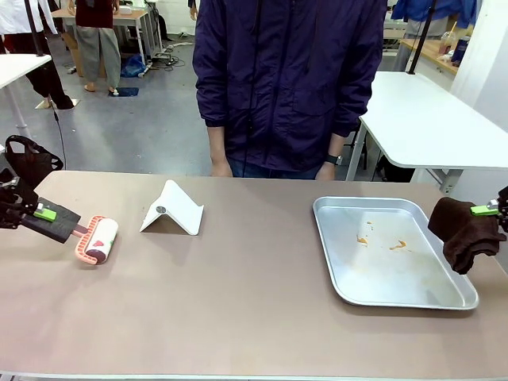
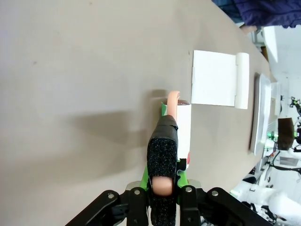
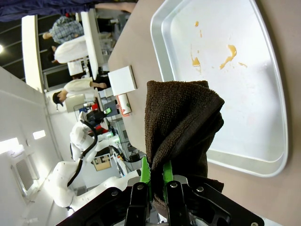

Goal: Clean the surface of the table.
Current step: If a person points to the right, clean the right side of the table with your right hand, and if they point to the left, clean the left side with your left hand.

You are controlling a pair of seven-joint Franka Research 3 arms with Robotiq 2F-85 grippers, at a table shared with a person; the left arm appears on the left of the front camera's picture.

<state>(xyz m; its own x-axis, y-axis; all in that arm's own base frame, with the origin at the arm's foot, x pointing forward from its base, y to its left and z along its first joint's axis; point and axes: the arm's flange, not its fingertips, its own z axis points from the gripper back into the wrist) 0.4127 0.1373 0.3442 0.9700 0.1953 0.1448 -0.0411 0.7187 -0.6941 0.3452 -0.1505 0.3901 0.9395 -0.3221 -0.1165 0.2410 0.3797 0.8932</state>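
- Pinching the pink handle [image 1: 59, 224] of a lint roller [image 1: 97, 240], the left claw [image 1: 44, 213] is pressed tight on it, well away from the metal tray [image 1: 413, 278], off to the tray's left.
- The lint roller's pink-and-white roll rests on the tabletop [image 1: 238, 309], with the handle angled up into the claw.
- In the left wrist view, the handle runs straight out from between the left claw's fingers to the roll.
- The right claw [image 1: 484, 209] is clamped on a dark brown towel [image 1: 467, 236], which hangs in a folded bunch just beside the tray's right rim.
- In the right wrist view, the towel rises from between the right claw's fingers, with the tray just beyond it.
- The metal tray lies flat and carries a few orange smears [image 1: 399, 244] near its middle.
- A white folded stand [image 1: 173, 208] sits tent-like to the tray's left, between the tray and the lint roller and nearer the roller.
- The taupe-brown tabletop lies under the tray and stretches wide to the tray's left and toward the robot.
- A person [image 1: 290, 79] in a dark purple jacket stands at the far edge, beyond the tray and a little to its left, arms down.
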